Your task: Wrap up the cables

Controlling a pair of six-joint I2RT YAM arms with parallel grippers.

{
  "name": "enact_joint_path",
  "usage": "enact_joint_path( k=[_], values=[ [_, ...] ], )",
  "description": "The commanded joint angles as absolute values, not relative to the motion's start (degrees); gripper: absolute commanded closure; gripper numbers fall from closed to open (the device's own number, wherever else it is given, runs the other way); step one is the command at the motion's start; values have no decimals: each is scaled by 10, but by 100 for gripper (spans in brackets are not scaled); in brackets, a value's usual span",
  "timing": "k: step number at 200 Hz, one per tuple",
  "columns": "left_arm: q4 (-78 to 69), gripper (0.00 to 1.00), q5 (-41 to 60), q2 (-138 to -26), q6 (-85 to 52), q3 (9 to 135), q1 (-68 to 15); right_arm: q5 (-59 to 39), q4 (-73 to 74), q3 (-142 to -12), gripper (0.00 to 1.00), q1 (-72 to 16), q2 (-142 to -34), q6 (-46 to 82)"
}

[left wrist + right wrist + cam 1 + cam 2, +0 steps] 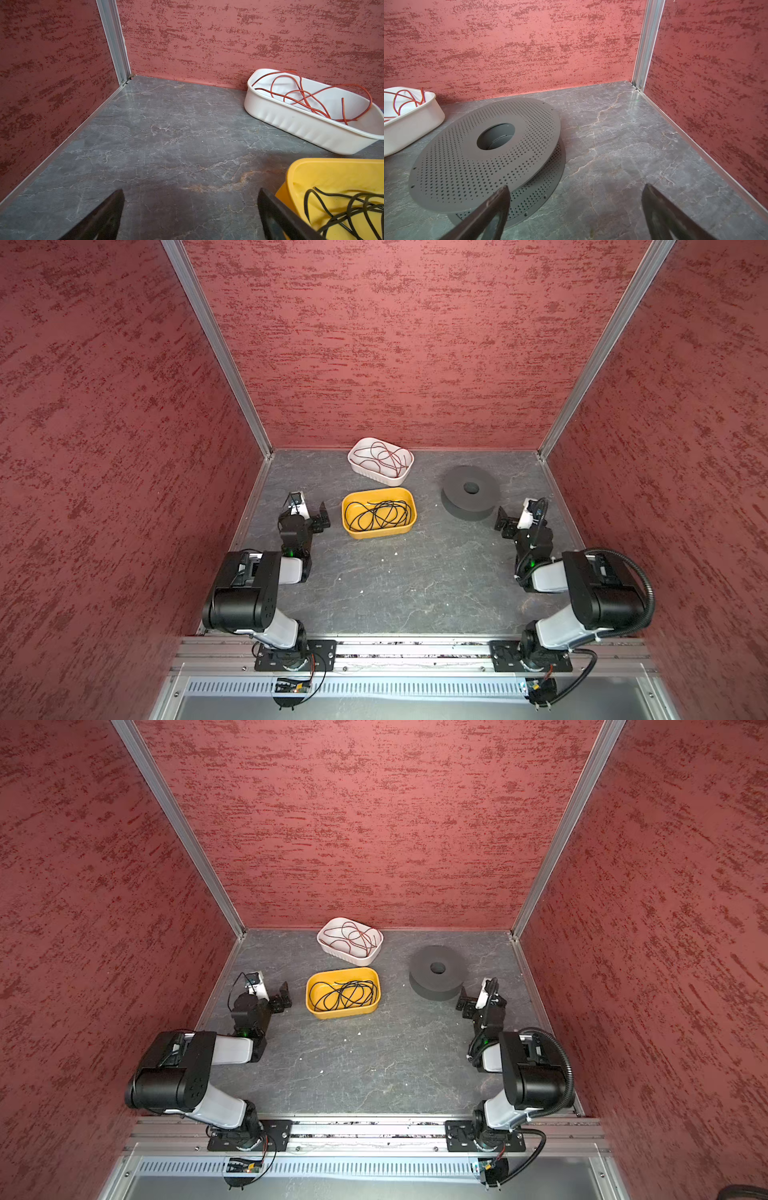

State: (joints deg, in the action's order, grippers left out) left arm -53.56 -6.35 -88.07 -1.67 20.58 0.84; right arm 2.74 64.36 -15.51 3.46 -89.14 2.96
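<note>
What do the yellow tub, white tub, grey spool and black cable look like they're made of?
Yellow tub: moulded plastic, slightly glossy, with a rounded rim.
White tub: also plastic, with ribbed walls and a smooth sheen.
Grey spool: probably matte plastic; perforated flanges, no metallic shine.
Black cable: thin wire, likely rubber or plastic sheath; it lies in loose loops.

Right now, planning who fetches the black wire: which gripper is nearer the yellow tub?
Left. The left gripper sits right beside the yellow tub holding the black wire, at its left wall; the right gripper is well off to the tub's right, next to the grey spool.
</note>
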Motion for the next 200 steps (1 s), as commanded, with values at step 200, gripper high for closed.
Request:
enact_joint_path(
  k=[200],
  values=[
    [-535,1,-66,-879,-19,205,8,18,655,-164,1,34,-886,17]
  ],
)
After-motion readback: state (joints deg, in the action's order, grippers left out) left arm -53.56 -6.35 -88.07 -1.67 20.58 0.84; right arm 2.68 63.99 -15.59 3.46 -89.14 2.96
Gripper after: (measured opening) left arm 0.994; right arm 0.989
